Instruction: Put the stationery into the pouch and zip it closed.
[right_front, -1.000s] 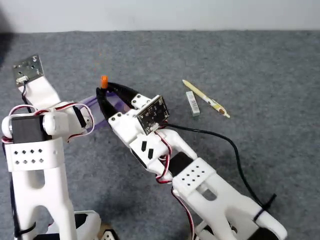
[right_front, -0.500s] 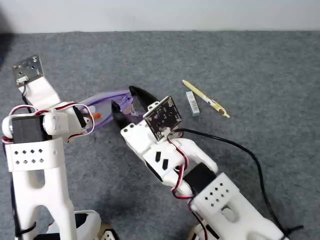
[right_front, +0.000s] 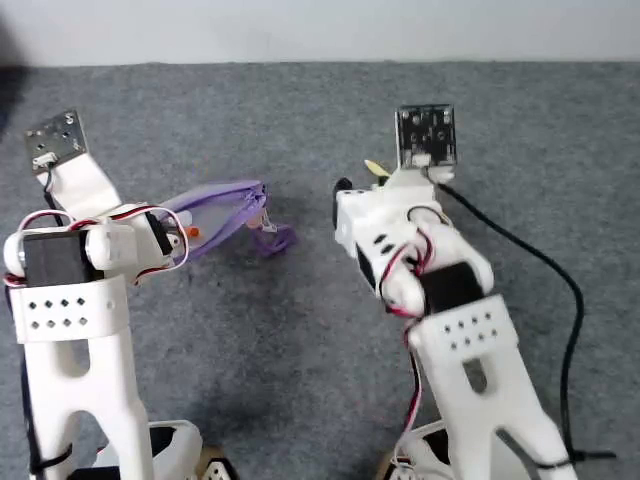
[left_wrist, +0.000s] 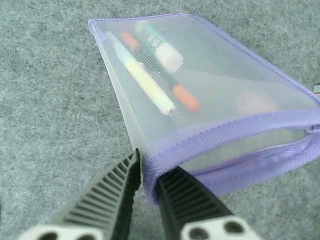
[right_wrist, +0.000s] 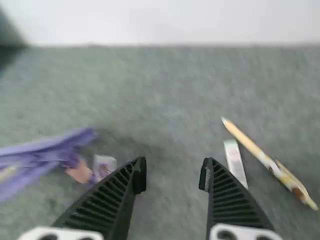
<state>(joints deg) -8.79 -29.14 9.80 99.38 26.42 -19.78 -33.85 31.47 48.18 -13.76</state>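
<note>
The right pincer (right_wrist: 172, 175), gaping empty, is swinging from the pouch (right_front: 215, 215) toward the pen (right_wrist: 260, 155), mostly hidden overhead. The left pincer (left_wrist: 147, 170) is pinching the pouch's corner.

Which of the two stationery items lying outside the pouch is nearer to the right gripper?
The short white stick, just beyond the right gripper. The long yellow pen lies beside it, farther off. Both lie away from the pouch.

- Left arm (right_front: 75, 290): lower left of frame; left gripper (left_wrist: 145, 162) pinched onto pouch (left_wrist: 225, 75) corner.
- Right arm (right_front: 440, 290): centre right; right gripper (right_wrist: 172, 175) jaws apart.
</note>
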